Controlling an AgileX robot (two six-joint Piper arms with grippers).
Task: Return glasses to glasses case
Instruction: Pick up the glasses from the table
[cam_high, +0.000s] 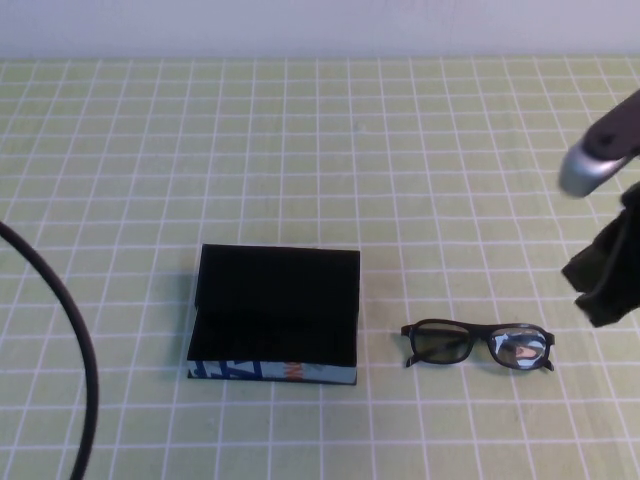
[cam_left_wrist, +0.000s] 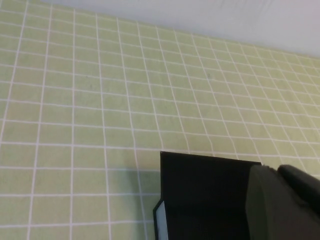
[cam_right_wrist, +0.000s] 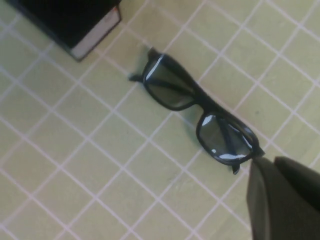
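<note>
The glasses case lies open at the table's middle, black inside, with its blue-and-white patterned side and orange mark facing me. It also shows in the left wrist view and the right wrist view. The black glasses lie on the table just right of the case, arms folded; they also show in the right wrist view. My right gripper hangs above the table, right of the glasses, shut and empty. My left gripper is shut and empty, high above the table, out of the high view.
A green cloth with a white grid covers the table. A black cable curves across the left side. A pale wall runs along the far edge.
</note>
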